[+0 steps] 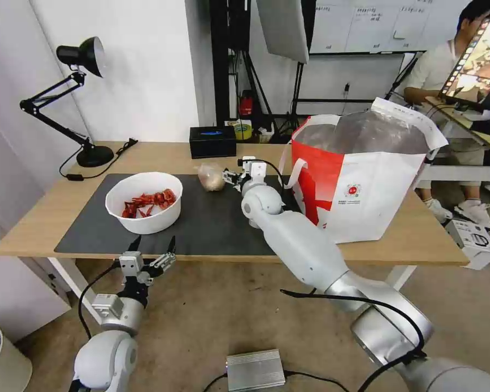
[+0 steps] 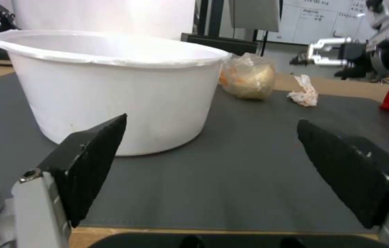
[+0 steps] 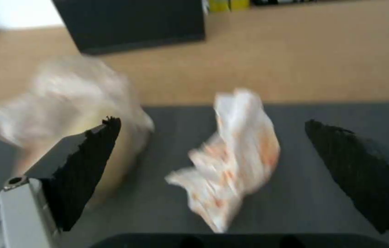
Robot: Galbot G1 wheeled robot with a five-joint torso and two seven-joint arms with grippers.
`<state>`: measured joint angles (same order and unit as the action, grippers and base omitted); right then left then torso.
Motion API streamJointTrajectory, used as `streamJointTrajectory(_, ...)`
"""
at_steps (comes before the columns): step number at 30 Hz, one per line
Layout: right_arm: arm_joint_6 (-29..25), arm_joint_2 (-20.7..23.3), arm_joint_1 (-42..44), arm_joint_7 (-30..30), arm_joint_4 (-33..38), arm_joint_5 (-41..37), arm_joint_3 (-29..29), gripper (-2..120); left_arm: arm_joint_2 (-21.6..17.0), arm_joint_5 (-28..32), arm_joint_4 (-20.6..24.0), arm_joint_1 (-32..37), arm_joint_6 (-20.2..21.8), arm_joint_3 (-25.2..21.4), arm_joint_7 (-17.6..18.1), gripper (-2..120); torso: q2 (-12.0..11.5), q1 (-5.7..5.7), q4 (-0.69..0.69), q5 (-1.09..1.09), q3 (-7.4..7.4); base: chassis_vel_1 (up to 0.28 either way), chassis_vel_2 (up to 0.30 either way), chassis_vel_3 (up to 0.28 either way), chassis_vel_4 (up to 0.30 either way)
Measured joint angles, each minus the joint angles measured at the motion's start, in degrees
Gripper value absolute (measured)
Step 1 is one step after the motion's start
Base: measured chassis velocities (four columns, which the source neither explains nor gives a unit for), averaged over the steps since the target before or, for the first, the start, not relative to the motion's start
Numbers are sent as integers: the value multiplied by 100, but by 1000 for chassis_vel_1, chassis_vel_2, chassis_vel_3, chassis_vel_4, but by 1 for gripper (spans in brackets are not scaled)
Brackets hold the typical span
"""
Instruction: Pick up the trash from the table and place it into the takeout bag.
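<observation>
On the table (image 1: pixel 49 218), seen from the head, the right gripper (image 1: pixel 235 177) reaches over the dark mat (image 1: pixel 212 223) beside the beige bundle (image 1: pixel 211 177), with the takeout bag (image 1: pixel 365 190) near. The left gripper (image 1: pixel 153 247) waits spread at the near edge by the white bowl (image 1: pixel 144 202). From the left wrist, the crumpled tissue (image 2: pixel 304 91) lies just beside the bundle. From the right wrist, the jaws straddle the tissue (image 3: pixel 235 155), apart; one fingertip (image 3: pixel 93 162) crowds the bundle (image 3: pixel 65 103), so closing may nudge or pinch it too.
</observation>
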<state>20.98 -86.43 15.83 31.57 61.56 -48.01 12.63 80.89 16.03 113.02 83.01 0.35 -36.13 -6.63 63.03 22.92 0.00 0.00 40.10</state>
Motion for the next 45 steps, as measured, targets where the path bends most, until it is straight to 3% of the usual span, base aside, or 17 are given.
streamJointTrajectory(21,-207,-266,87,-345,-766,53,-448,96,29,-115,-100,-23,-13,123,-5,100,0,0,-1,0,0,0,0,0,0)
streamJointTrajectory(29,-321,-353,55,-567,-1057,170,-564,64,51,-133,-122,-14,-26,139,-7,100,1,-2,-3,-1,-1,0,0,0,0)
streamJointTrajectory(31,-321,-354,55,-567,-1062,170,-565,62,54,-134,-122,-14,-26,141,-7,100,1,-2,-4,-1,-1,0,0,0,0)
streamJointTrajectory(37,-326,-350,59,-599,-1145,170,-578,34,73,-139,-137,-23,-35,156,-8,100,2,-2,-5,-1,-2,0,0,0,0)
streamJointTrajectory(41,-333,-347,73,-616,-1155,170,-583,25,92,-144,-139,-26,-37,164,-8,100,1,-2,-6,-1,-1,0,0,0,0)
streamJointTrajectory(44,-351,-346,117,-678,-1114,178,-579,8,111,-149,-139,-25,-40,168,-8,100,1,0,-1,0,0,0,0,0,0)
streamJointTrajectory(45,-351,-346,117,-678,-1114,178,-579,8,111,-149,-139,-25,-40,168,-8,100,1,0,-1,0,0,0,0,0,0)
